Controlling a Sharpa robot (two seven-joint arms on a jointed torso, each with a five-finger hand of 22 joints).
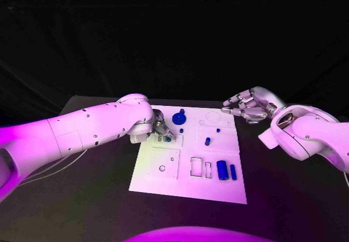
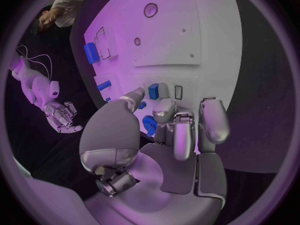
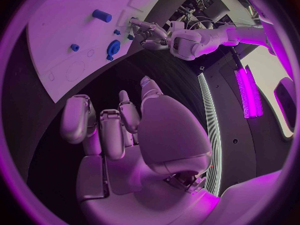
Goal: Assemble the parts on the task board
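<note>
Purple light falls on the task board (image 1: 187,174), which glares brightly; beyond it is darkness. The wrist views bend strongly at their rims.

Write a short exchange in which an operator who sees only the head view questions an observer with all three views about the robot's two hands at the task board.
Operator: The left hand hides its own fingertips at the task board. What lies under them?
Observer: In the left wrist view a blue part sits between the thumb and the fingers. It is not gripped.
Operator: Does the right hand carry anything?
Observer: No. The right wrist view shows its palm bare and its fingers apart, over the dark table beside the board.
</note>
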